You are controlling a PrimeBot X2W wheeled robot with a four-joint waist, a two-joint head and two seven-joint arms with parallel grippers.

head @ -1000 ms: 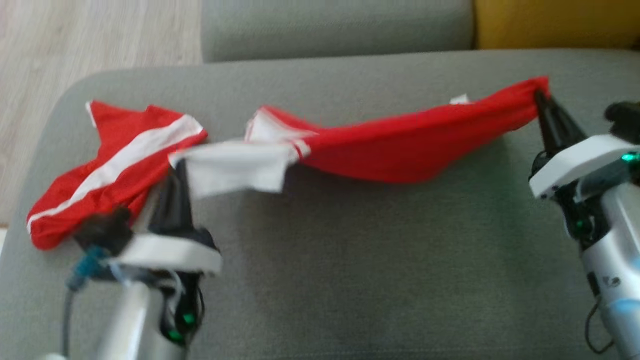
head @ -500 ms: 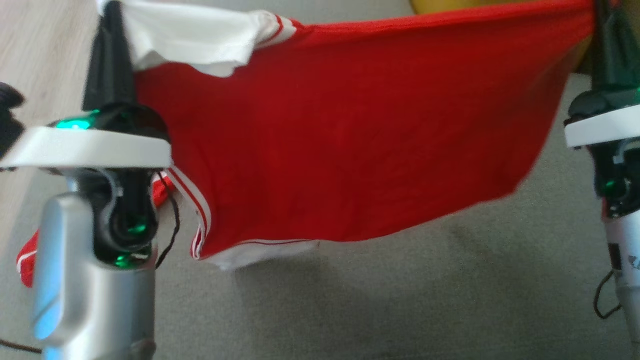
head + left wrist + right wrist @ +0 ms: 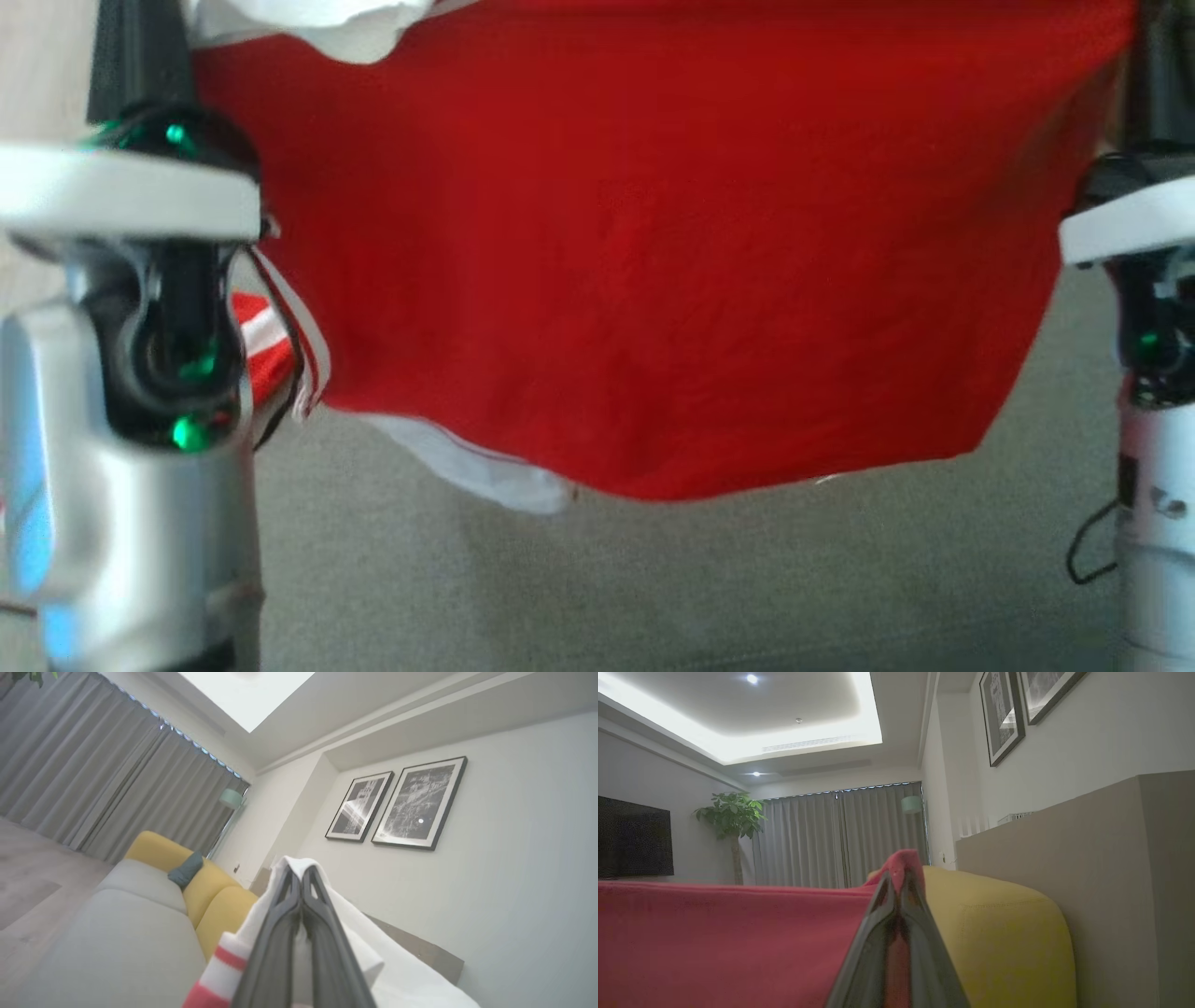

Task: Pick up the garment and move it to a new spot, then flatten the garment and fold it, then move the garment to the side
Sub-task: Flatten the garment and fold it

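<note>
The garment (image 3: 653, 243) is a red shirt with white trim. It hangs spread like a curtain between my two raised arms, and its lower hem is clear of the grey cushion (image 3: 747, 579). My left gripper (image 3: 299, 872) is shut on a white, red-striped sleeve edge (image 3: 373, 961) at the upper left corner. My right gripper (image 3: 901, 877) is shut on the red fabric (image 3: 728, 942) at the upper right corner. In the head view both pairs of fingertips run off the top edge.
A second red-and-white piece of cloth (image 3: 257, 336) lies on the cushion behind my left wrist. A yellow sofa section (image 3: 999, 933) stands beyond the right gripper. Wood floor (image 3: 37, 56) lies past the cushion's left side.
A second ago the garment sagged low over the cushion between the grippers. Both arms have raised it, and it now hangs stretched out and higher in the head view.
</note>
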